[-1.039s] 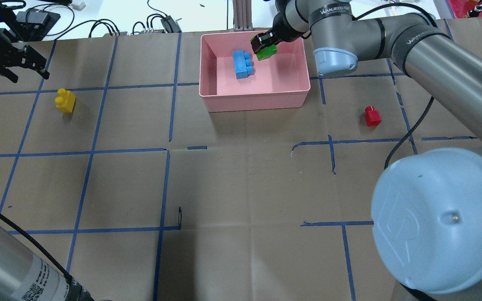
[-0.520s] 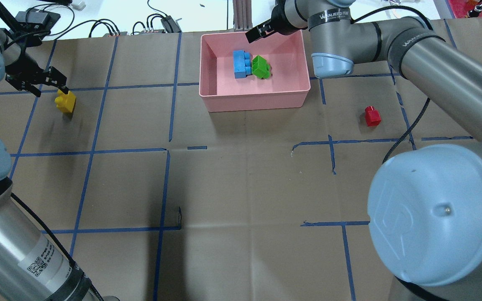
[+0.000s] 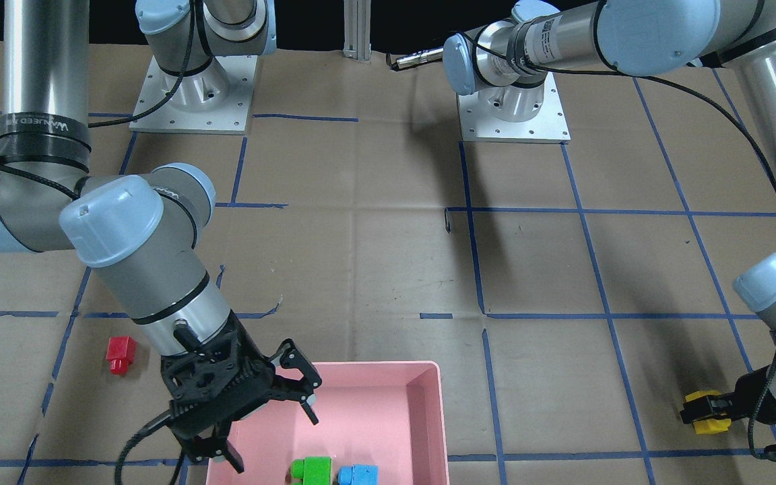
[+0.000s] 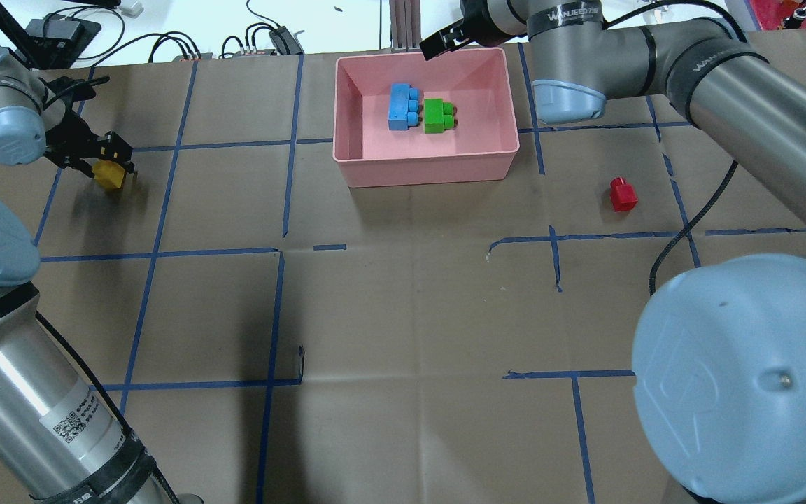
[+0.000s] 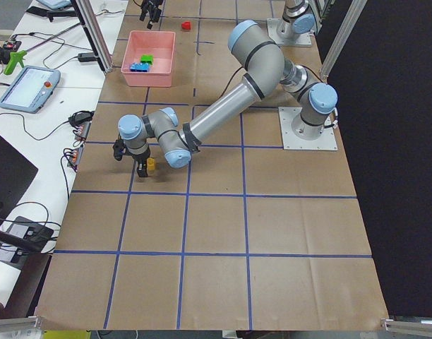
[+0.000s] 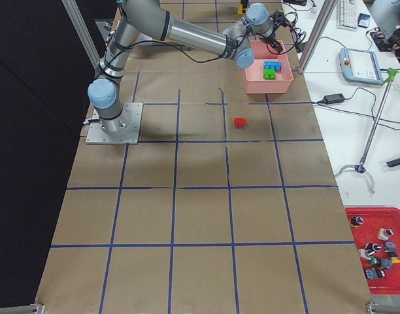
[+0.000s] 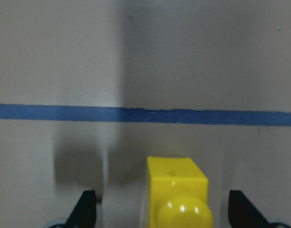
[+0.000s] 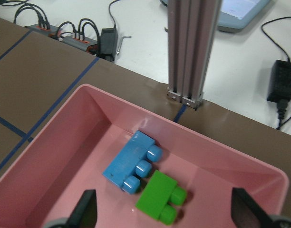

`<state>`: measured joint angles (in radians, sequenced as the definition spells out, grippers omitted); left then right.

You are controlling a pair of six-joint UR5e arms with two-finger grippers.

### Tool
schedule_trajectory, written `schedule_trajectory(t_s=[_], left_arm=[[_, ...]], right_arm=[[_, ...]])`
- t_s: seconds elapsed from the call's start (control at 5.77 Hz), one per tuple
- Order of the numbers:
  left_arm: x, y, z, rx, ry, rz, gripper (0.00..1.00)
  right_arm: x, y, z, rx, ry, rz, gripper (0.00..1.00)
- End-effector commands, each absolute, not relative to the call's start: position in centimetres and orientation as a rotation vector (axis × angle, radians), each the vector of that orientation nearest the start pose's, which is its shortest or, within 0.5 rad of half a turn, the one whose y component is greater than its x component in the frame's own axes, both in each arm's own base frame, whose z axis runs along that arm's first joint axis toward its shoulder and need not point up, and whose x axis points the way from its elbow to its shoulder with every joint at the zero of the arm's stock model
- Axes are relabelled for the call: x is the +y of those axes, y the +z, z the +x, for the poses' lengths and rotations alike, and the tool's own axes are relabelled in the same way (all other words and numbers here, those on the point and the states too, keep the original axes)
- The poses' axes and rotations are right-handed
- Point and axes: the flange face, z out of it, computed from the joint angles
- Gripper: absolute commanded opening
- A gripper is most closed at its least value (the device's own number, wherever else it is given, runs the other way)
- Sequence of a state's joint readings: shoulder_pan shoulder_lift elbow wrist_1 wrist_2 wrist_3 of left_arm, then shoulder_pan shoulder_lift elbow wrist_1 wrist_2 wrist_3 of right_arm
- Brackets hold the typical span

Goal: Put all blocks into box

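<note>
Overhead exterior shows the blue brick [image 4: 401, 106] and green brick [image 4: 436, 115] inside the pink tray [image 4: 431, 168], the right pincer [image 3: 275, 439] open above its far rim, the left pincer [image 4: 105, 159] open astride the yellow brick [image 4: 110, 177] well left of it.

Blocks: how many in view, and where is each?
4: blue block and green block lie side by side in the box; red block on the table to its right; yellow block straddled by the open left hand. None seems hidden.

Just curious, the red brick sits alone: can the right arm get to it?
Probably yes. The right gripper is open and empty above the pink tray, and nothing stands around the red brick.
</note>
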<state>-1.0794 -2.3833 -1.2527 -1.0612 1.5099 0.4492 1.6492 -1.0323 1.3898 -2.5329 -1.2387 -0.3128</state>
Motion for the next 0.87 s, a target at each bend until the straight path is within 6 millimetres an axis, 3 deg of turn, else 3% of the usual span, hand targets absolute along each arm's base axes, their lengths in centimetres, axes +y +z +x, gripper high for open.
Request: schedule_trajectory(t_s=[0.0,0.35,0.69], left_arm=[[-73.0,18.0,23.1,3.185,-0.066,-0.077,0.61],[-73.0,19.3,23.1,3.180,-0.075,-0.075,0.35],[-72.9,19.7,23.2,3.182,-0.064,-0.075,0.11]], right_arm=[[-69.0,39.8,15.7,2.885,-0.673,-0.526,1.00],[-68.7,38.7,9.5,3.159,-0.551,-0.404,1.00],[-66.0,32.2,5.9,3.278,-0.325,-0.235,1.00]])
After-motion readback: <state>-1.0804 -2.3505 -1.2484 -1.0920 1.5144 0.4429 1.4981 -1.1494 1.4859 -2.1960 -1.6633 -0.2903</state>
